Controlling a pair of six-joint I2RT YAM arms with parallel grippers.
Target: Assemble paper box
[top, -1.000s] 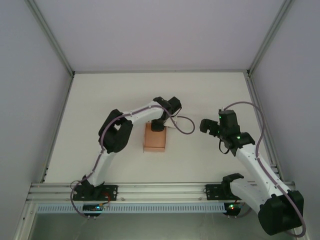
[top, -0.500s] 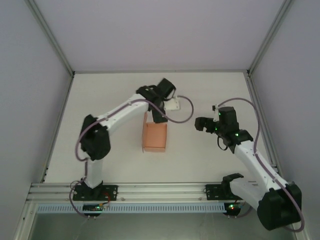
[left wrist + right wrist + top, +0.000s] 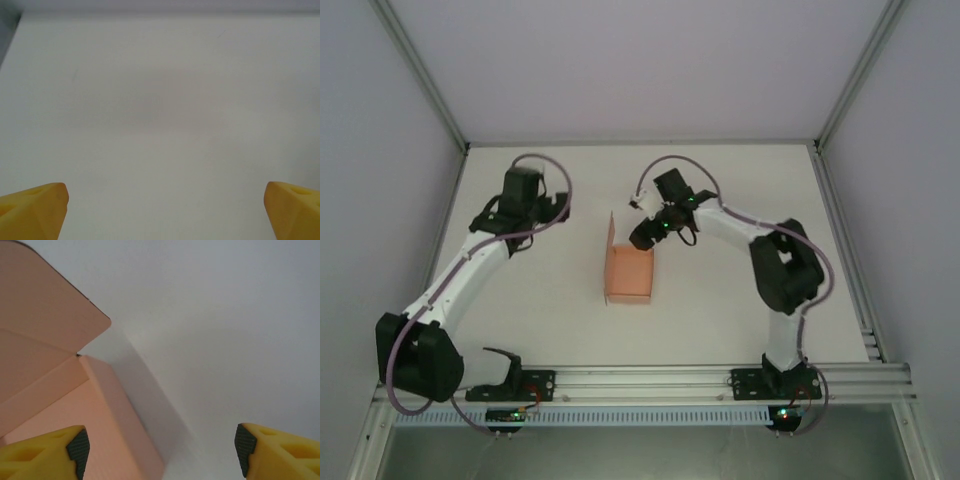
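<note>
From above I saw a white table (image 3: 720, 310) between pale walls (image 3: 380, 150), with the paper box (image 3: 628, 277) at its middle, the right gripper (image 3: 642, 238) just past its far right corner and the left gripper (image 3: 558, 207) well apart. The left wrist camera showed that gripper's jaws spread wide over the table, holding nothing. The right wrist camera showed wide, empty jaws too, with the box beside one finger.

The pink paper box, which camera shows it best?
The top external view: the whole paper box sits mid-table, one flap standing up. The right wrist view catches just a close corner and a rounded flap. The left wrist camera faces the table.
</note>
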